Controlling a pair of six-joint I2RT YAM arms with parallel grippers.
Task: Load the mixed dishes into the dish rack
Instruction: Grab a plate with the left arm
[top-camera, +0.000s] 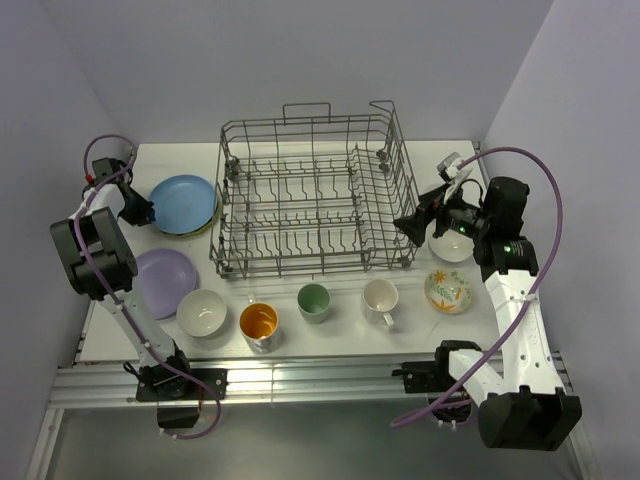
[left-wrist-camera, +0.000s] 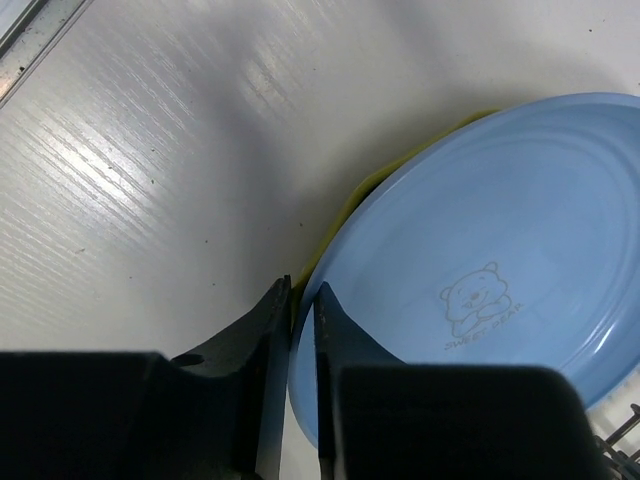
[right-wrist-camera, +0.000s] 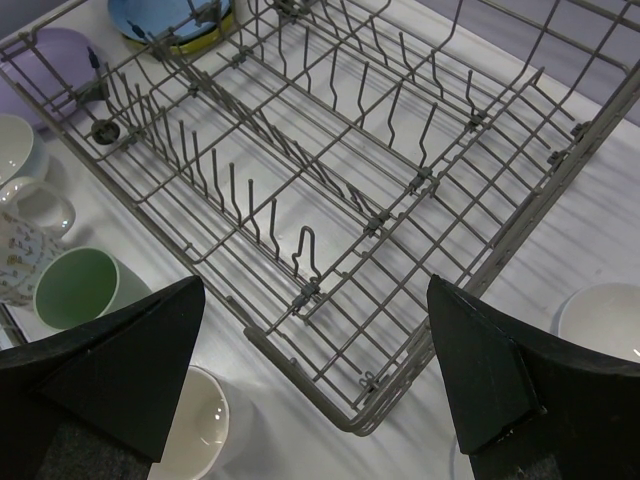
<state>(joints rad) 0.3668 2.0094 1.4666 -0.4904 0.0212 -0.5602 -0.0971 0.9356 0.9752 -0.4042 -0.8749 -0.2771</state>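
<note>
1. Nearest the bases, a white bowl (top-camera: 202, 312), orange-inside cup (top-camera: 258, 322), pale green cup (top-camera: 313, 301) and white mug (top-camera: 380, 300) line up to the near left of the right pincer (right-wrist-camera: 316, 300). A floral bowl (top-camera: 448, 290) sits just nearer than it.
2. The right pincer hangs, jaws spread wide, over the right end of the dish rack (top-camera: 300, 262).
3. Far left, the left pincer (left-wrist-camera: 302, 295) is clamped on the rim of the blue plate (left-wrist-camera: 480, 250), with a yellow-green plate (left-wrist-camera: 340, 218) beneath.

Left arm stretched to the far left, right arm bent high.
Left gripper (left-wrist-camera: 300, 305) jaws pinched nearly together, apparently on the blue plate (left-wrist-camera: 480, 250) rim; right gripper (right-wrist-camera: 315, 290) jaws spread wide, tilted downward.
</note>
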